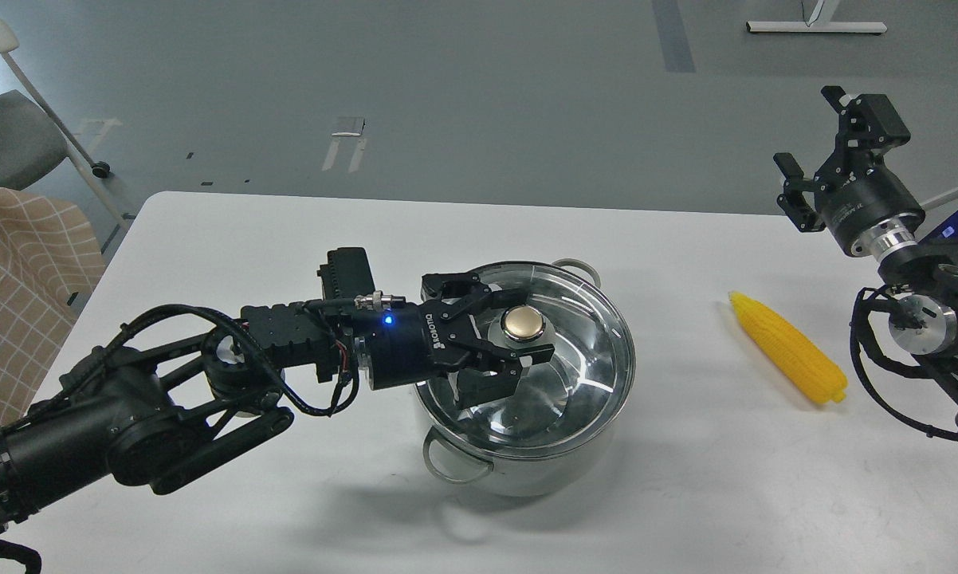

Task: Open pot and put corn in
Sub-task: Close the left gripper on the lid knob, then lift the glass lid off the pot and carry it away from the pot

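A white table [232, 263] carries the pot [527, 446], which stands around the middle of the surface, a little toward the near edge, with one grey loop handle [447, 466] facing the near edge and the other [579, 267] toward the far edge. The glass lid [575, 351] is on the pot, its gold knob [524, 323] at the centre. The left arm reaches in from the left edge, and the left gripper [499, 335] sits over the lid with its fingers spread on either side of the knob; one finger [459, 288] lies on the far side, another [487, 383] on the near side, and whether either touches the knob cannot be told. The corn [788, 359] lies on the surface well to the right of the pot, near the right edge, its pointed tip toward the far edge. The right gripper [815, 143] hangs above the far right corner, well clear of the corn, its fingers wide apart and holding nothing.
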Tool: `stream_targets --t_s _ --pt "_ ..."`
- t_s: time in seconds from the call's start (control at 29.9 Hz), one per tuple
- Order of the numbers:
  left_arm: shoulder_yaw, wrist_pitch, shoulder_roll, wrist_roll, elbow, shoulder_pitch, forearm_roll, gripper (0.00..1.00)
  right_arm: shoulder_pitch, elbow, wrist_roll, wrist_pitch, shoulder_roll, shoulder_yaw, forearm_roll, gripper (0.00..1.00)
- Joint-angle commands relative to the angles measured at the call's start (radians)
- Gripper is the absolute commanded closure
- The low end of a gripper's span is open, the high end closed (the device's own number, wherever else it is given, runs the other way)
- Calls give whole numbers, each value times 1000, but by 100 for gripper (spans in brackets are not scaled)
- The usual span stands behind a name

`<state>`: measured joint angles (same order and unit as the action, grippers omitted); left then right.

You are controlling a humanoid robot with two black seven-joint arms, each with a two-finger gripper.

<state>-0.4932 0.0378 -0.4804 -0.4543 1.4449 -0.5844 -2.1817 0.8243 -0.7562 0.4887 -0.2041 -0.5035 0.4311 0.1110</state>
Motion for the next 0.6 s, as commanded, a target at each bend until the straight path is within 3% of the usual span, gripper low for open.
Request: stream_targets --t_s 0.0,0.17,0.43,0.57 --pt "-2 -1 0 3 0 5 0 72 -1 0 0 0 -1 0 -1 0" --pt "-7 1 -1 5 0 6 0 99 -1 0 0 2 2 0 -1 0" --pt "-59 -2 -17 -4 45 -35 0 100 0 0 0 2 -1 0 -1 0" --pt "-90 -7 -90 -6 55 -129 0 100 -1 0 0 0 -4 0 -1 0"
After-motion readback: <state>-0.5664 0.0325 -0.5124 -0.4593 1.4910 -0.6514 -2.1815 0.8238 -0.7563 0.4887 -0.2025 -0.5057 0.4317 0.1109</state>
